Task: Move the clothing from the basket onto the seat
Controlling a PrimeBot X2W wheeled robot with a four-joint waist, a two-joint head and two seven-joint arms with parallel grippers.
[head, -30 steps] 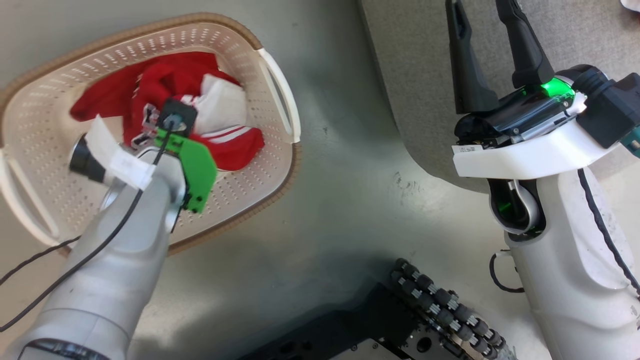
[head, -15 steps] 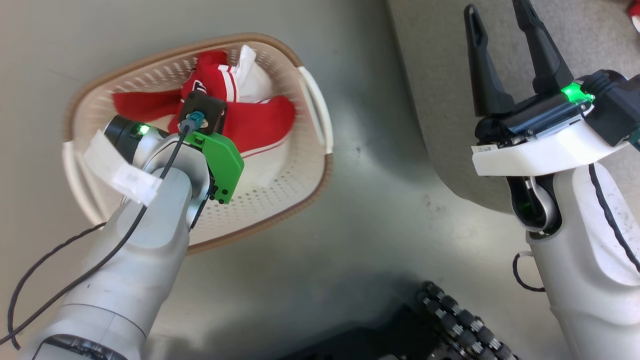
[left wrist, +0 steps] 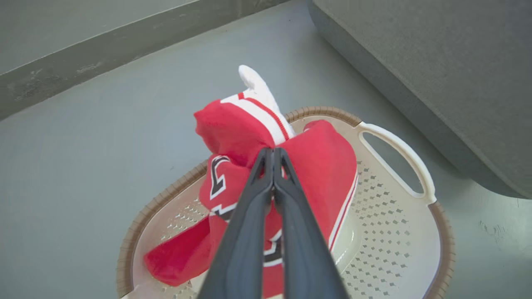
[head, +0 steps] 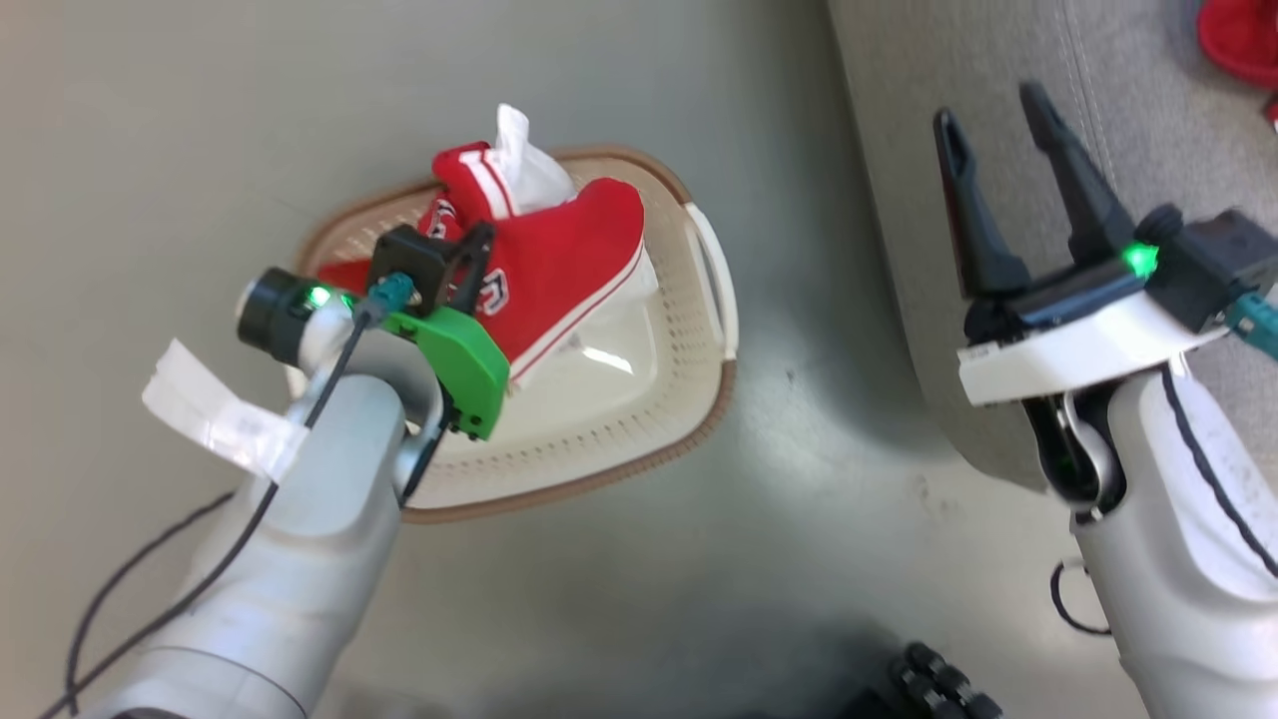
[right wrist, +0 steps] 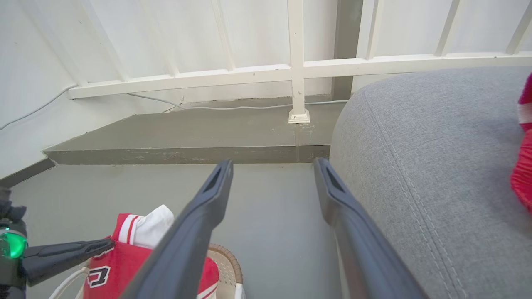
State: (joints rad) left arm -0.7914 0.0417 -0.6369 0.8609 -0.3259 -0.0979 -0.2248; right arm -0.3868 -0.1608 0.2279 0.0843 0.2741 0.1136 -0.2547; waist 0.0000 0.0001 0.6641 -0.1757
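A red jersey (head: 569, 260) with white trim hangs bunched above the basket (head: 599, 469), its lower folds still trailing inside. My left gripper (left wrist: 273, 151) is shut on a fold of this jersey (left wrist: 324, 166), fingers pressed together. The cream basket (left wrist: 447, 245) stands on the grey floor, left of the seat (head: 899, 150). My right gripper (head: 986, 106) is open and holds nothing, over the seat's near edge. Another red piece of clothing (head: 1238, 40) lies on the seat at the far right. From the right wrist, my right gripper (right wrist: 273, 162) points past the seat (right wrist: 436, 145) toward the grey step.
A low grey step (right wrist: 187, 137) and a white railing (right wrist: 297, 70) stand beyond the floor, with a thin cable along the wall. My base's wheels (head: 939, 679) show at the bottom edge. Bare floor lies between basket and seat.
The head camera has shifted. My left gripper has risen, pulling the jersey up out of the basket. My right gripper has stayed open by the seat.
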